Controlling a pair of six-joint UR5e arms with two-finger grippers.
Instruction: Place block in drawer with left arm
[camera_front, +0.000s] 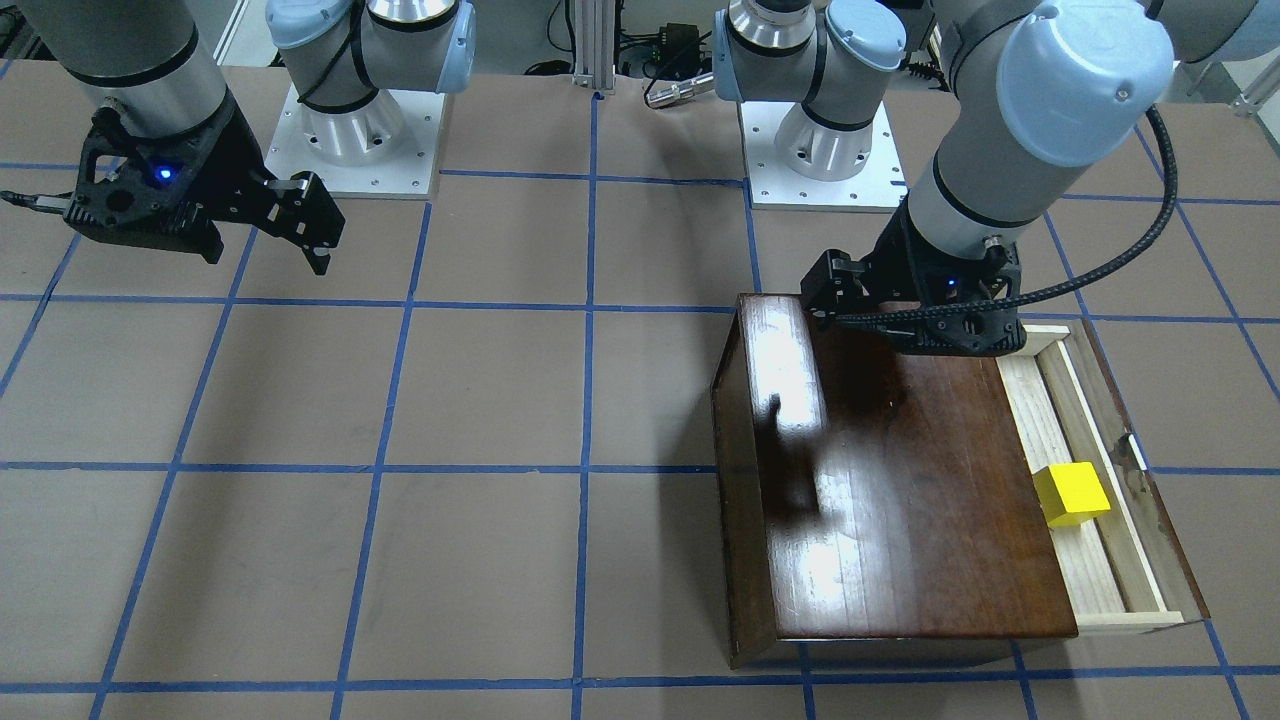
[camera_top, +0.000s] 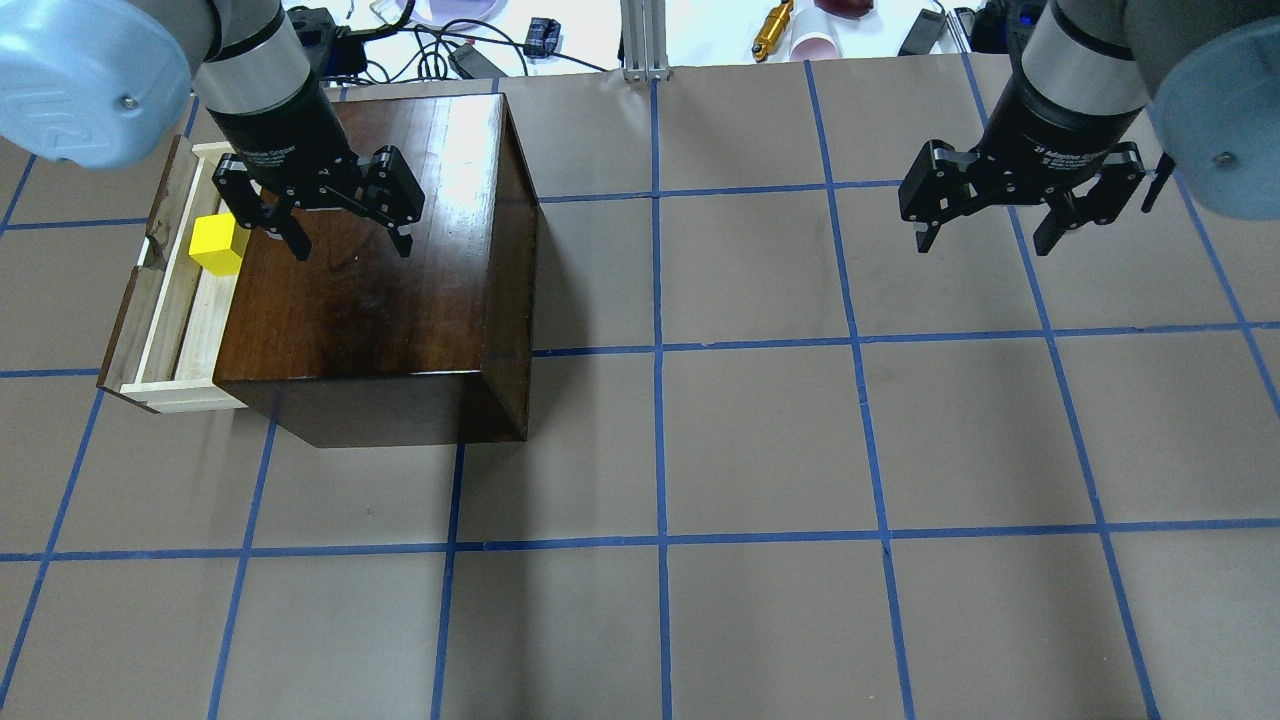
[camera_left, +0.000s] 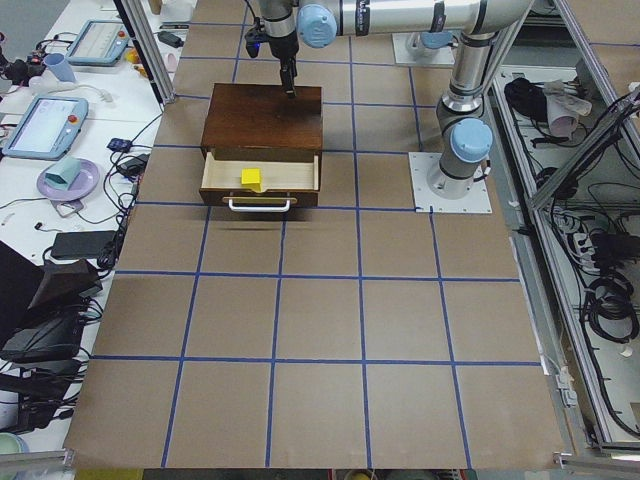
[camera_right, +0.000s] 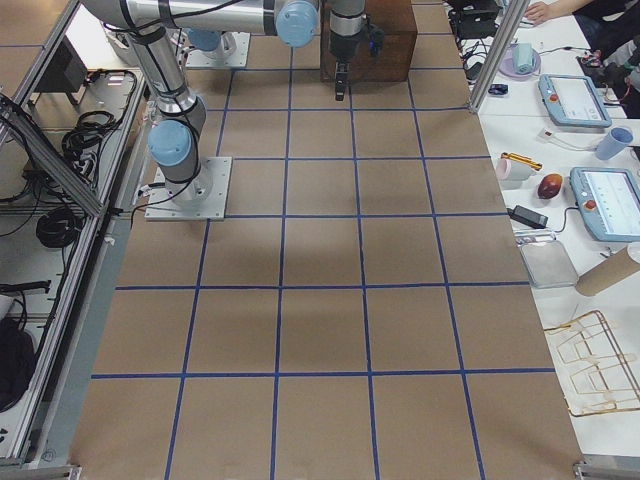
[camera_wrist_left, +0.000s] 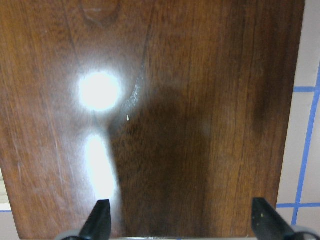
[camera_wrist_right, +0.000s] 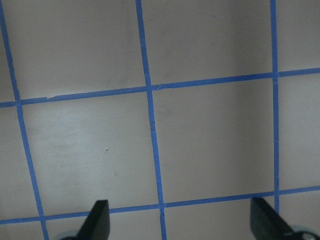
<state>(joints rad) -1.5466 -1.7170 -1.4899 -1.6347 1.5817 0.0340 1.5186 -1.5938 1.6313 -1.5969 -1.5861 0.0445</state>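
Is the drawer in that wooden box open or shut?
Open. The drawer sticks out of the wooden box, pale inside exposed, yellow block lying in it.

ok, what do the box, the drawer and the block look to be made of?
Box: dark-brown wood with a glossy varnish; grain lines run along the top and the lights glare off it.
Drawer: pale wood, matte, seemingly unvarnished; faint grain and no glare. Its front panel is dark like the box.
Block: solid bright yellow with plain, even faces; painted wood or plastic, cannot tell which.
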